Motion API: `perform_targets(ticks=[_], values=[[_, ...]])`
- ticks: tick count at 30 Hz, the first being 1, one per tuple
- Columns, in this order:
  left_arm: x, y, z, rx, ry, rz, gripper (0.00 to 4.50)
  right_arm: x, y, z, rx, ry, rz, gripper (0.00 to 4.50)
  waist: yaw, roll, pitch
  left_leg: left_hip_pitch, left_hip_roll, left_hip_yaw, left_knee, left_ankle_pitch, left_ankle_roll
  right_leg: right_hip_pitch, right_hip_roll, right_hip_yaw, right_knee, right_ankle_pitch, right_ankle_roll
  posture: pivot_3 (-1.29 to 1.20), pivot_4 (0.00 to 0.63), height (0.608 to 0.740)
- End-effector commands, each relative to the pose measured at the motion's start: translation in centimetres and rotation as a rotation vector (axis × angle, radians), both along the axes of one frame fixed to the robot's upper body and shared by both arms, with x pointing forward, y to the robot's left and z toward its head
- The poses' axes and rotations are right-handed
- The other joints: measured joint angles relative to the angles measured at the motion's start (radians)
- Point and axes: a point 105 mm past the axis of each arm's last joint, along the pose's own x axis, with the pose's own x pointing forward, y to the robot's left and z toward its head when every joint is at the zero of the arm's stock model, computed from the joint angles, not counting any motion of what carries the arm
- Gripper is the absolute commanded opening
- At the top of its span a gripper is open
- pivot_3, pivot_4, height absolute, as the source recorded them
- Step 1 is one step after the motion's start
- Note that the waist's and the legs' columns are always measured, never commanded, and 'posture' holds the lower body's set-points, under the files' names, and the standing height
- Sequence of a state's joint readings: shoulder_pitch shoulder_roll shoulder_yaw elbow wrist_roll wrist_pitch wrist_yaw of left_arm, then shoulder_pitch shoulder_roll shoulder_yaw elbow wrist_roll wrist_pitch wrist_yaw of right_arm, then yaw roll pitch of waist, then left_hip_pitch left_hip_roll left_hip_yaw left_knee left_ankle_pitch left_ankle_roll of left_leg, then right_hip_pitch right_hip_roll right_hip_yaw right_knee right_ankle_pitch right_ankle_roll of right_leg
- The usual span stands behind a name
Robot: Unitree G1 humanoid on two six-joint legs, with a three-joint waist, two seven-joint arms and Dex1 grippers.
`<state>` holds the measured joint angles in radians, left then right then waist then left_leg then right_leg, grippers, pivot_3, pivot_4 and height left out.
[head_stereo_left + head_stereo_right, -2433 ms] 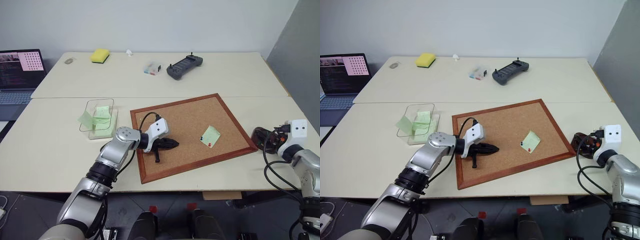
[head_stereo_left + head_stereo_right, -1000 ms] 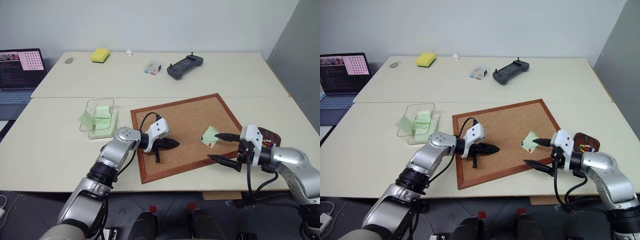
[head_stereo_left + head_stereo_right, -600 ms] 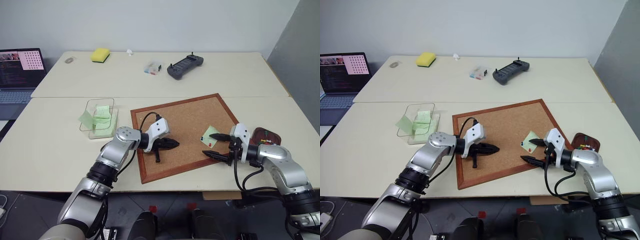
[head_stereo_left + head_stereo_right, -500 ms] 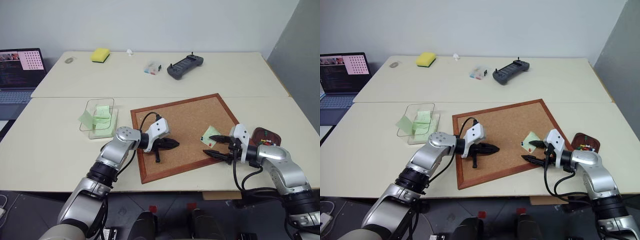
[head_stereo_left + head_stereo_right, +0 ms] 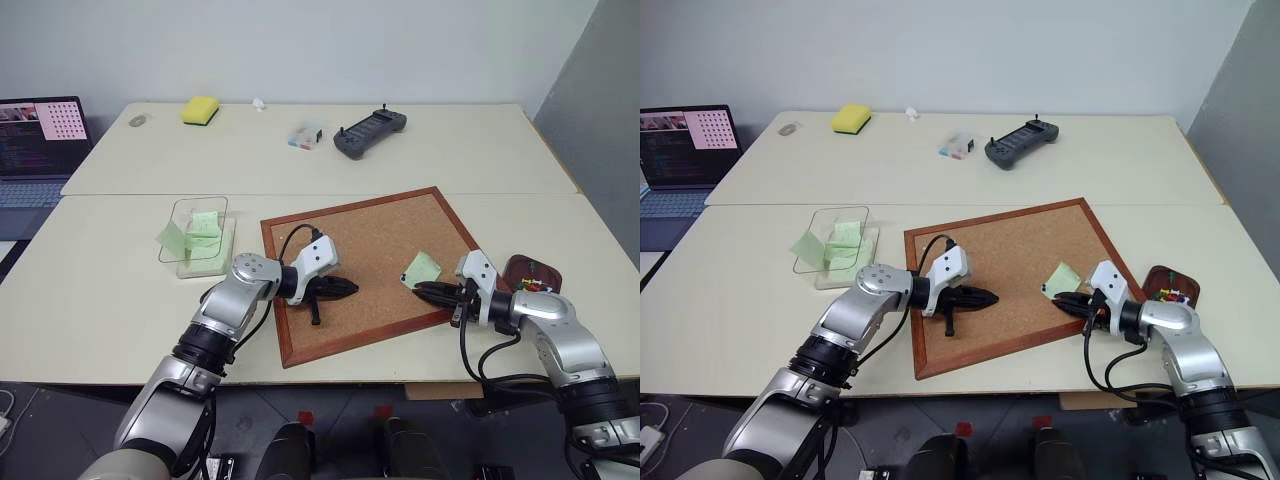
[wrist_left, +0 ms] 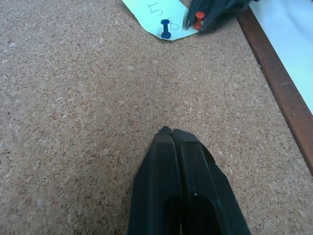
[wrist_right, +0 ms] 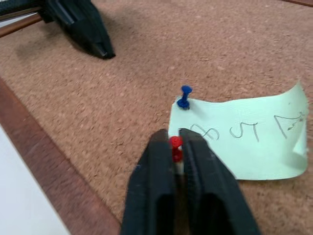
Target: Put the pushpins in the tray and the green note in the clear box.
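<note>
The green note (image 5: pixel 422 268) lies on the corkboard (image 5: pixel 380 235) near its right edge, with writing on it. Two pushpins stand in it: a blue one (image 7: pixel 184 96) and a red one (image 7: pixel 175 147). My right gripper (image 7: pixel 176 134) is shut on the red pushpin at the note's near corner. The left gripper (image 5: pixel 350 288) is shut on nothing and rests on the cork at the board's middle left. The tray (image 5: pixel 545 272) sits right of the board behind my right wrist, with several coloured pins in it. The clear box (image 5: pixel 200 237) stands left of the board with green notes inside.
On the far table lie a black controller (image 5: pixel 369 132), a small clear case (image 5: pixel 305 136) and a yellow sponge (image 5: pixel 200 110). A laptop (image 5: pixel 40 140) stands at the far left. One green note (image 5: pixel 170 238) leans outside the box's left wall.
My right gripper came in from beside the tray to the note's near corner, sank to the cork, and its wide-open fingers closed on the red pushpin. The left arm stayed put.
</note>
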<state>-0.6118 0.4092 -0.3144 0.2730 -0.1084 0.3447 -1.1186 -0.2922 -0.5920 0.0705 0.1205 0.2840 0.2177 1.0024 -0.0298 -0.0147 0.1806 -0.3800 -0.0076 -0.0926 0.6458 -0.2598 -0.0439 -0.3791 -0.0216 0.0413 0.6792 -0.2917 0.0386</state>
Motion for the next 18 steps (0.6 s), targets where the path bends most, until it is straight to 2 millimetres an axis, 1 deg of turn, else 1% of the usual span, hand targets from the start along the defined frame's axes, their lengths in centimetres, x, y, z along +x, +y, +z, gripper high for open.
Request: perform_targets(ticks=[1,4,7,9,12,15,18], values=[[-0.7,-0.3,-0.9,0.024,0.025,-0.019,0.00,0.6,-0.1,1.3,0.017,-0.042,-0.007,0.08,0.000,0.000,0.000,0.000,0.000,0.000,0.000,0.000,0.000,0.000,0.000,0.000,0.000,0.000,0.000,0.00,0.150,0.740],[-0.8,-0.3,-0.9,0.024,0.027,-0.020,0.00,0.5,-0.2,1.5,0.014,-0.048,0.000,0.08,0.000,0.000,0.000,0.000,0.000,0.000,0.000,0.000,0.000,0.000,0.000,0.000,0.000,0.000,0.000,0.00,0.150,0.740],[-0.8,-0.4,-1.0,0.024,0.027,-0.021,0.00,0.3,0.0,3.0,0.085,-0.055,0.007,0.08,0.000,0.000,0.000,0.000,0.000,0.000,0.000,0.000,0.000,0.000,0.000,0.000,0.000,0.000,0.000,0.00,0.150,0.740],[-0.8,-0.4,-1.0,0.023,0.029,-0.020,0.00,0.2,0.1,4.4,0.146,-0.057,0.001,0.08,0.000,0.000,0.000,0.000,0.000,0.000,0.000,0.000,0.000,0.000,0.000,0.000,0.000,0.000,0.000,0.00,0.150,0.740],[-0.8,-0.3,-1.2,0.020,0.036,-0.013,0.00,-0.2,0.1,5.7,0.161,-0.071,0.002,0.08,0.000,0.000,0.000,-0.001,0.000,0.000,0.000,0.000,0.000,-0.001,0.000,0.000,0.000,0.000,0.000,0.00,0.150,0.740],[-1.0,-0.4,-1.3,0.018,0.042,-0.017,0.00,-0.4,-0.4,6.6,0.172,-0.078,-0.031,0.08,0.001,0.000,0.000,-0.001,0.000,-0.002,0.000,0.000,0.000,0.000,0.000,-0.001,0.000,0.000,0.000,0.00,0.150,0.740],[-1.0,-0.5,-1.4,0.017,0.042,-0.019,0.00,-0.4,-1.3,7.1,0.190,-0.076,-0.081,0.08,0.001,0.000,0.000,-0.001,0.000,-0.002,0.000,0.000,0.000,0.000,0.000,0.000,0.000,0.000,0.000,0.00,0.150,0.740]])
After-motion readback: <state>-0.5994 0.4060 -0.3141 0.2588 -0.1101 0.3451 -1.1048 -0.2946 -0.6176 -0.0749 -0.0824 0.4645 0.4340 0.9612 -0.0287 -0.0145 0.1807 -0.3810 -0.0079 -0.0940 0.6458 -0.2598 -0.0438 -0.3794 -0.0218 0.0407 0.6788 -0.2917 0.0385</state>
